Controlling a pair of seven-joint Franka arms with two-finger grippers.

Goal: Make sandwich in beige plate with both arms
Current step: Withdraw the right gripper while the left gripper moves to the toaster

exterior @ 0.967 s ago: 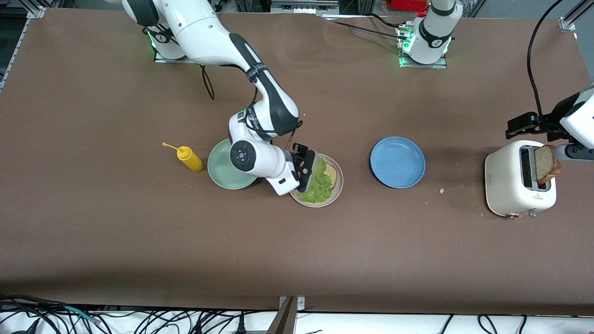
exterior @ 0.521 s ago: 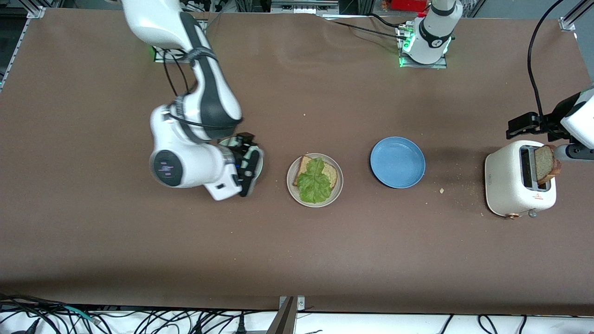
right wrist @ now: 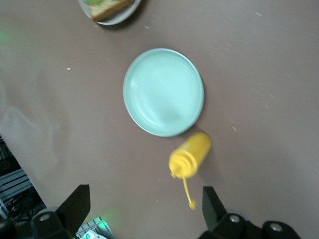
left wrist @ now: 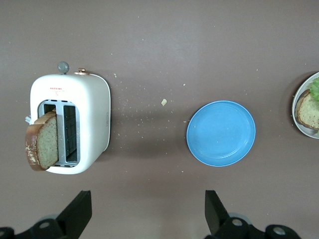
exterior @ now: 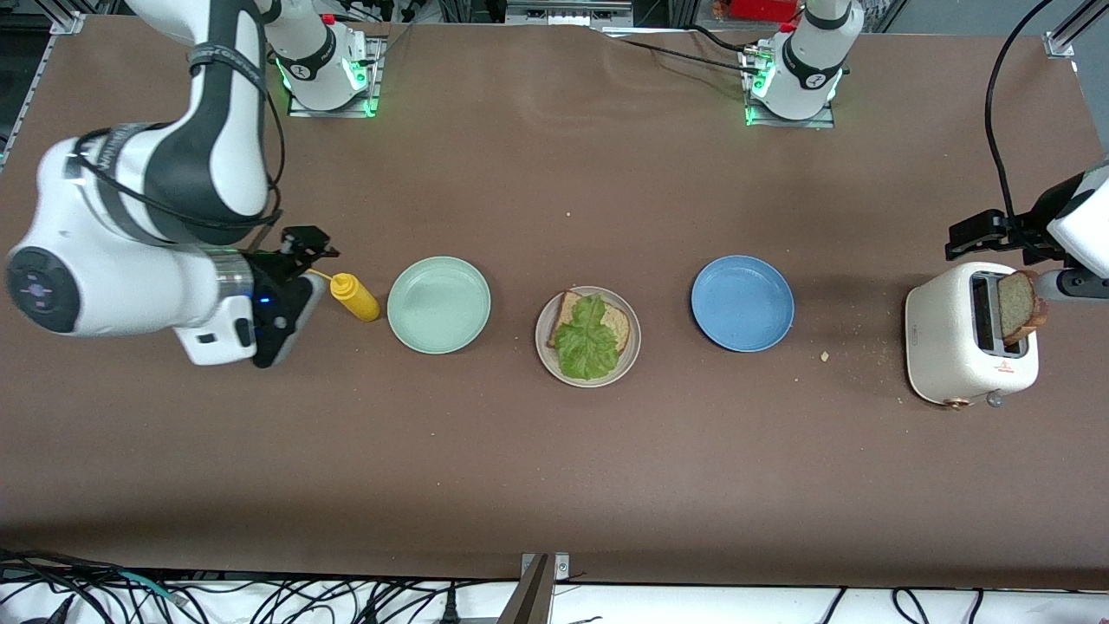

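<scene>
Right gripper (exterior: 290,299) up in the air at the right arm's end of the table, fingers spread wide, nothing between them. Just beside it, toward the middle of the table: yellow squeeze bottle (exterior: 353,295), lying with nozzle pointing at the gripper. Next along from that gripper: mint-green plate (exterior: 438,304), bare. Then the beige plate (exterior: 632,347), well apart from both grippers, about midway between them. On it, one bread slice (exterior: 612,321) with a crinkled lettuce leaf (exterior: 586,339) laid over it, covering most of the slice. No top slice yet.

Further along toward the left arm's end: blue plate (exterior: 742,302), bare, with crumbs scattered on the table between it and the toaster. White toaster (exterior: 957,342) standing under the left gripper (left wrist: 147,214); a second bread slice (exterior: 1020,304) sticking up out of one slot. Left gripper hovering over the toaster area, fingers released and wide, gripping nothing, plainly apart in the left wrist view.

Judged progress: roughly halfway or a little past. Base slice and lettuce in place; remaining, by the look of it, pulling the toasted slice from the slot, carrying it past the blue plate, and setting it square on the lettuce.
</scene>
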